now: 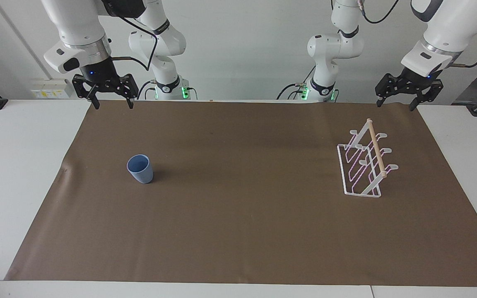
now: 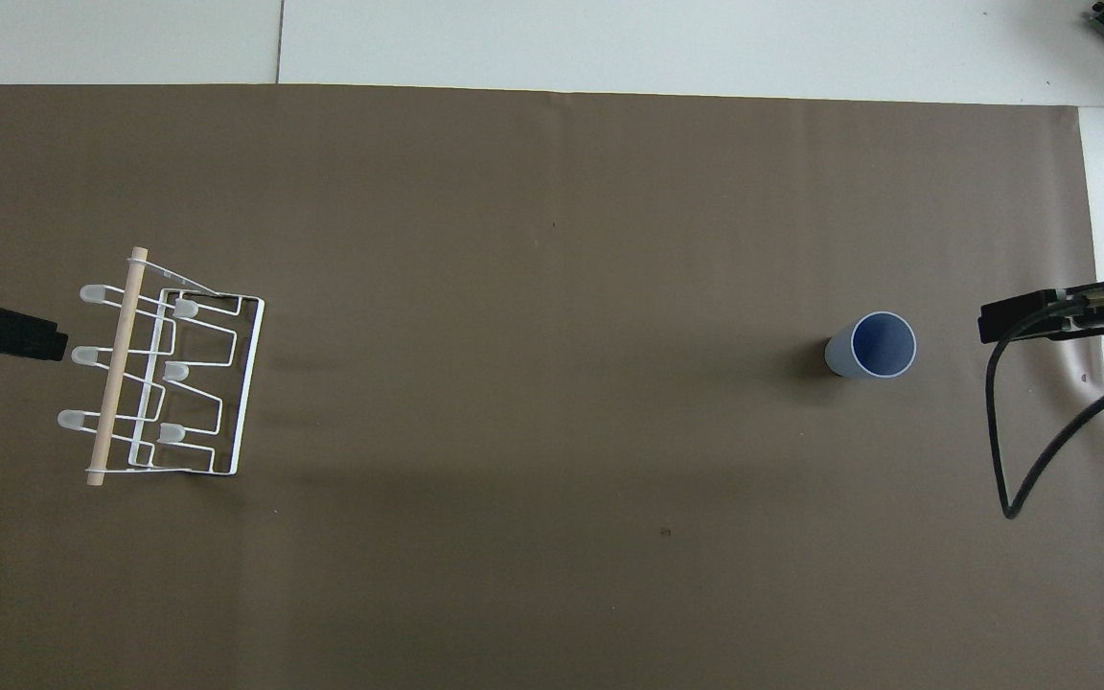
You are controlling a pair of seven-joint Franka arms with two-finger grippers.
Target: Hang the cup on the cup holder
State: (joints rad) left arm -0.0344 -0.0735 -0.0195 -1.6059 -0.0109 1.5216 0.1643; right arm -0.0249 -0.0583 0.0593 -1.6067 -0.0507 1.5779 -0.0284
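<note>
Two grippers hang raised above opposite ends of the brown mat (image 1: pixel 238 231), both with fingers spread and nothing between them. The right gripper (image 1: pixel 112 101) is over the mat at the right arm's end of the table; the cup (image 1: pixel 140 168) stands on the mat at that same end, about as far from the robots as the spot beneath that gripper and a little toward the table's middle. The left gripper (image 1: pixel 399 102) hangs over the other end, with the cup holder (image 1: pixel 364 163) on the mat below and about as far out. The right arm is plainly the nearer one to the cup, so the pick likely falls to it: mainly down.

The cup is upright, its long axis vertical, open mouth up, wider at the rim. It is a small light-blue tumbler without a handle. The holder is white wire with looped prongs and a pale wooden rod along its top, well apart from the cup.
</note>
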